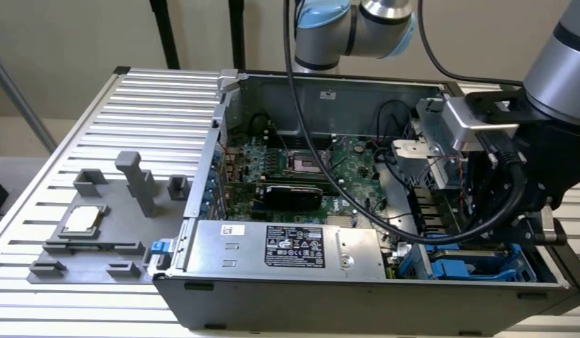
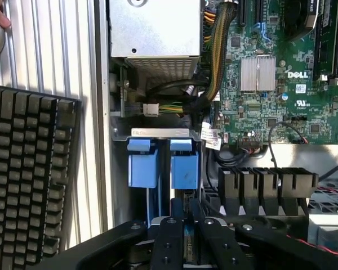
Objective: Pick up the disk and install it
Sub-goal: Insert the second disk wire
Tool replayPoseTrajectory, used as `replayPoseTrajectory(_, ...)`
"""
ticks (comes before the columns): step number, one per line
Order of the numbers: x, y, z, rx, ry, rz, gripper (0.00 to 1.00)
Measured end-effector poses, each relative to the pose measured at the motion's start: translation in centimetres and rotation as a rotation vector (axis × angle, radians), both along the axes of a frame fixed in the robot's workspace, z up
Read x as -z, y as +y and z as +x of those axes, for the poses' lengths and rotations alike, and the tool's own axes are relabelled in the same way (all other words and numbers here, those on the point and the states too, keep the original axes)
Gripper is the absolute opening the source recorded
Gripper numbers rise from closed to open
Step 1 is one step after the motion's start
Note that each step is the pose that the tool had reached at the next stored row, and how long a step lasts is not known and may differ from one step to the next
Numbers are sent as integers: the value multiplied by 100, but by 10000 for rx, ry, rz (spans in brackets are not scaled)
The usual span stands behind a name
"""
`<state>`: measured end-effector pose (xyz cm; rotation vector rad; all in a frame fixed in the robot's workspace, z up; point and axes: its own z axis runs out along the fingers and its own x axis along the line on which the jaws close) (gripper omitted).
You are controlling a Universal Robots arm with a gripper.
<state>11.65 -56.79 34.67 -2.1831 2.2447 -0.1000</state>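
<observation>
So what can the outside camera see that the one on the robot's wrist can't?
The exterior view alone shows the grey fixture holding a small square chip, beside the computer case. The wrist view alone shows a black keyboard; both views show the gripper, shut on a thin blue-edged part, probably the disk. Both show the green motherboard and blue drive-bay carriers.

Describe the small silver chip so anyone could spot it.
At the exterior view's left, beside the open computer case, a grey fixture lies on the slatted table. The chip is the flat silver square on it, alone shiny among grey posts.
</observation>
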Motion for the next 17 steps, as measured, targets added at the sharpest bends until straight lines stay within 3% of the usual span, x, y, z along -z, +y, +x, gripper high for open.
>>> replayPoseTrajectory(7, 21, 14, 0, -32, 0, 32, 16)
replayPoseTrajectory(14, 28, 28, 17, -76, 0, 114, 16)
replayPoseTrajectory(17, 36, 27, 27, -89, 0, 125, 16)
